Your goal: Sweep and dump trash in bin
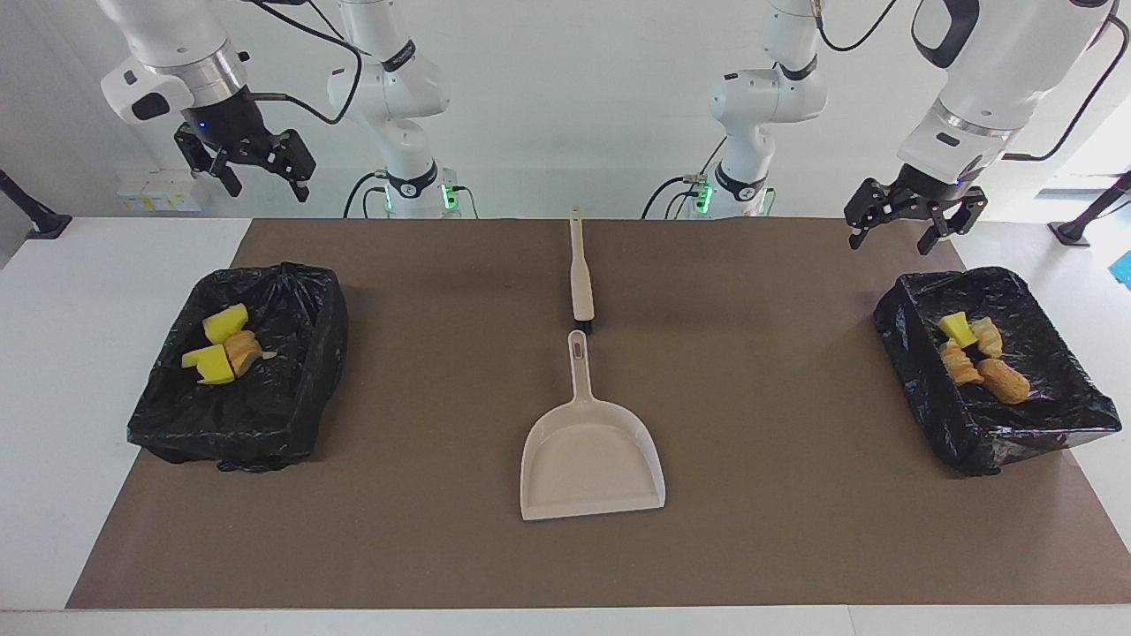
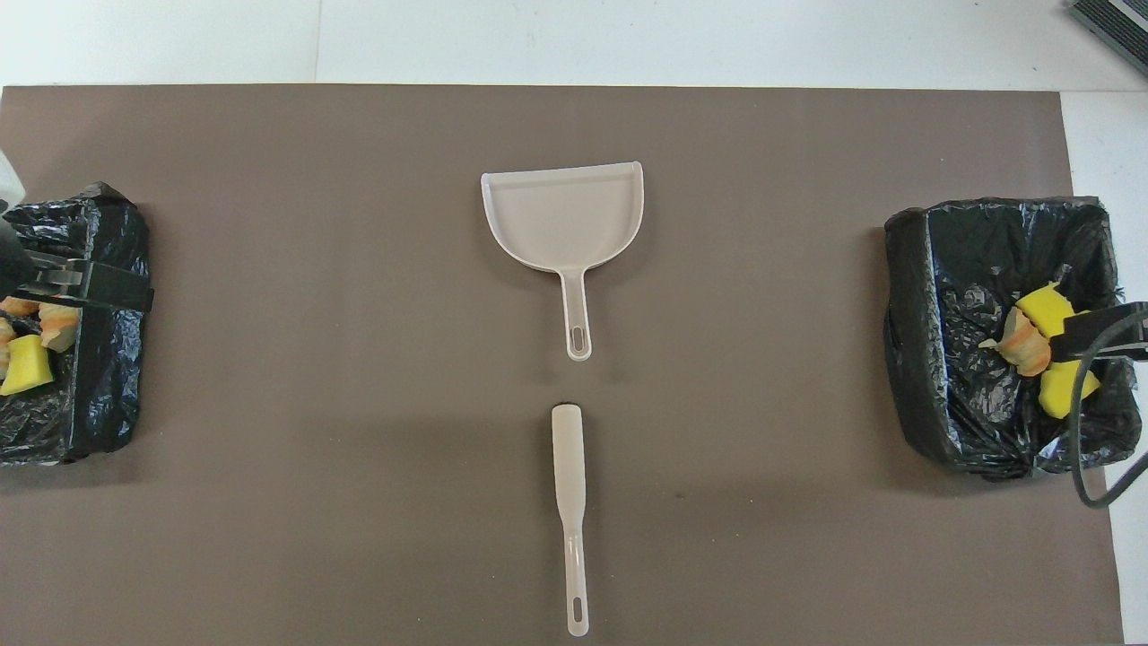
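All the trash I can see lies in two black-lined bins. Yellow and tan lumps (image 1: 221, 349) sit in the bin (image 1: 300, 389) at the right arm's end. More lumps (image 1: 972, 358) rest in the bin (image 1: 919, 397) at the left arm's end. The beige dustpan (image 1: 592, 459) lies mid-mat with nothing in it. The brush (image 1: 580, 274) lies in line with its handle, nearer to the robots. My left gripper (image 1: 892, 237) hangs open and holding nothing over its bin's rim. My right gripper (image 1: 265, 185) waits open, high over its bin.
A brown mat (image 1: 424, 530) covers most of the white table (image 1: 53, 397). Both bins sit at the mat's two ends, partly on the white surface. A black cable (image 2: 1090, 449) loops over the bin at the right arm's end in the overhead view.
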`<control>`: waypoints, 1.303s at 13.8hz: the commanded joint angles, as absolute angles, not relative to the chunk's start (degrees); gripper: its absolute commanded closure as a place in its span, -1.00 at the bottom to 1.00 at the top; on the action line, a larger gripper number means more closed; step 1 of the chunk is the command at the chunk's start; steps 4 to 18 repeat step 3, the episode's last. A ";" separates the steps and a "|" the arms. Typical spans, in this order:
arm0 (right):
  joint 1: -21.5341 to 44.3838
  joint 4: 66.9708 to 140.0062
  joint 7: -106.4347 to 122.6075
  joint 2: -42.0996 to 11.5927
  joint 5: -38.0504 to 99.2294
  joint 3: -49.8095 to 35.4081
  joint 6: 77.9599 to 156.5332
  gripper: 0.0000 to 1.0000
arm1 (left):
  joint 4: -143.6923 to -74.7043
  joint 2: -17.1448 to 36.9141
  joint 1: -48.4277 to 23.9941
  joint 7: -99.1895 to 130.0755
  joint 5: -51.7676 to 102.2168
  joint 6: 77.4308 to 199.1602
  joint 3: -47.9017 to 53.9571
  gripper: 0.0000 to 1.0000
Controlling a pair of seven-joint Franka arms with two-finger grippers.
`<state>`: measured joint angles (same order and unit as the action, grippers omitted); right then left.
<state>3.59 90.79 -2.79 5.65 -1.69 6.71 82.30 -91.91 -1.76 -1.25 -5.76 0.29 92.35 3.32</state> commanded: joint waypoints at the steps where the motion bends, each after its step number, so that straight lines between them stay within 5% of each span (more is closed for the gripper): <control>1: 3.60 91.41 -1.23 6.50 -0.88 7.03 81.91 -1.00 | -92.64 -2.72 -1.05 -5.27 1.40 92.81 3.25 -1.00; 18: 3.60 91.41 -1.23 6.50 -0.97 7.12 81.91 -1.00 | -92.90 -2.81 -1.06 -5.36 1.32 92.73 3.25 -1.00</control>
